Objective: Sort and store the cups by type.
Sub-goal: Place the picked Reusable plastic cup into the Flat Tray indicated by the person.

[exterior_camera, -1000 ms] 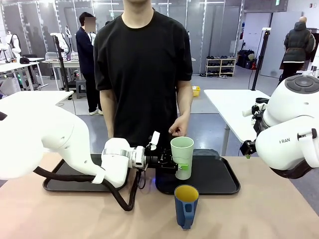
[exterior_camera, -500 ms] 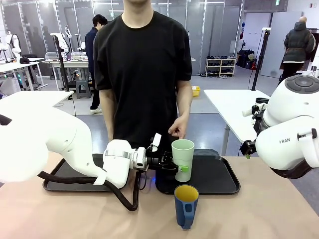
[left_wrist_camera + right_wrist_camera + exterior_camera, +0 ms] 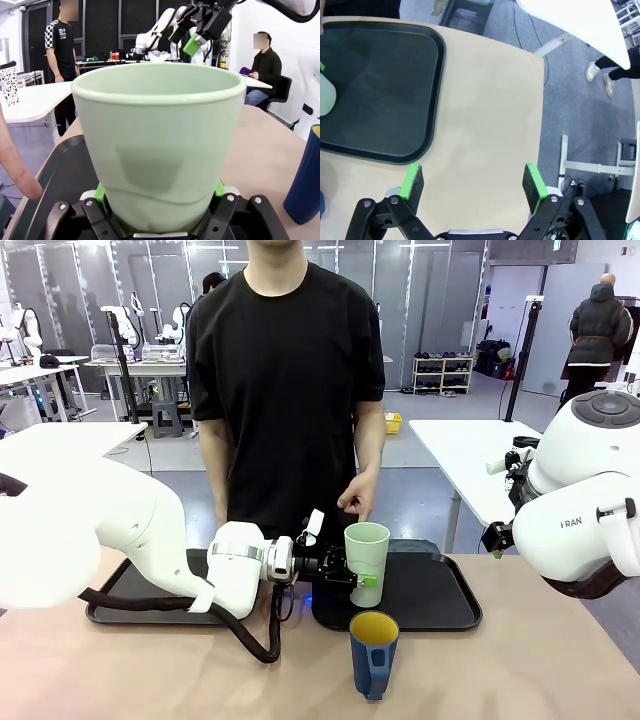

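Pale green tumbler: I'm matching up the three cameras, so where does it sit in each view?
Front view: pale green tumbler at centre, held by the left gripper, over the right-hand black tray.
Left wrist view: tumbler large in the middle; tray lower left.
Right wrist view: tumbler a pale sliver at the left edge; tray upper left.
Shared landmark: the black tray.

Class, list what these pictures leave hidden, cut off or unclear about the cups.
- Left wrist view: left gripper covers the base of the green tumbler; resting on the tray or lifted, unclear.
- Same view: tumbler's wall hides its inside.
- Same view: right edge cuts off the blue mug.
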{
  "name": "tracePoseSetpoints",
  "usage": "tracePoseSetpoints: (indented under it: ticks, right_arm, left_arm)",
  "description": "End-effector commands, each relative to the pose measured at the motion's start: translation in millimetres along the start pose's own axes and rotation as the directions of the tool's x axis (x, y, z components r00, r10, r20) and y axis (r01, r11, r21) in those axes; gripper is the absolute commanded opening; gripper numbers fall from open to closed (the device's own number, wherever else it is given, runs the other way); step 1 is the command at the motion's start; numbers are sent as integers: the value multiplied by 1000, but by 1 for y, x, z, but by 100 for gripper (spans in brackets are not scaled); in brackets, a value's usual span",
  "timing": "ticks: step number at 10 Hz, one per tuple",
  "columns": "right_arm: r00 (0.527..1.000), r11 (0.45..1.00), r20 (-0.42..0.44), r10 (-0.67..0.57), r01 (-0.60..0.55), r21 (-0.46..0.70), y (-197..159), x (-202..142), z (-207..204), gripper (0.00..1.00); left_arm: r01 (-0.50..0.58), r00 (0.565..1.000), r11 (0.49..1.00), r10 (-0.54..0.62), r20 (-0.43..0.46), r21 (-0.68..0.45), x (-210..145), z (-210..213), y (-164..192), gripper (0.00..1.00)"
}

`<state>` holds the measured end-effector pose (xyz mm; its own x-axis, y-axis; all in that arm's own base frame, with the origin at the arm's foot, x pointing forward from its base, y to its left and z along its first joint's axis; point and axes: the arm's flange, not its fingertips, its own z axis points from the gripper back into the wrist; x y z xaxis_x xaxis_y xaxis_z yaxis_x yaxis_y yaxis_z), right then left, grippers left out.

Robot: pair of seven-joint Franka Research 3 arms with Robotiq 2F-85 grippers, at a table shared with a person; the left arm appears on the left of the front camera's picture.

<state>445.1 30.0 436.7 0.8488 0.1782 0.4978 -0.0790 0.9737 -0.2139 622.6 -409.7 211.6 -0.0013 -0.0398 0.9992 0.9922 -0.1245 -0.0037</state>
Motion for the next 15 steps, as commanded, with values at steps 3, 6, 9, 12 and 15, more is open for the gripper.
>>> tracePoseSetpoints:
  ticks: [3,6,9,12,15]
  right_arm:
    - [1000,1000,0,6,-6,-7,1,0,-1,100]
    - [1000,1000,0,6,-6,-7,1,0,-1,100]
    - [1000,1000,0,6,-6,-7,1,0,-1,100]
    - [1000,1000,0,6,-6,-7,1,0,-1,100]
    - [1000,1000,0,6,-6,-7,1,0,-1,100]
  left_arm:
    - [-25,999,1000,25,-42,-11,-7,-2,5,88]
    - [-26,999,1000,26,-44,-16,-9,-2,5,100]
    - [-6,998,1000,5,-66,-13,-5,1,3,100]
    - [2,996,1000,-2,-89,1,-1,9,2,100]
    - [23,988,1000,-21,-156,11,4,16,-6,100]
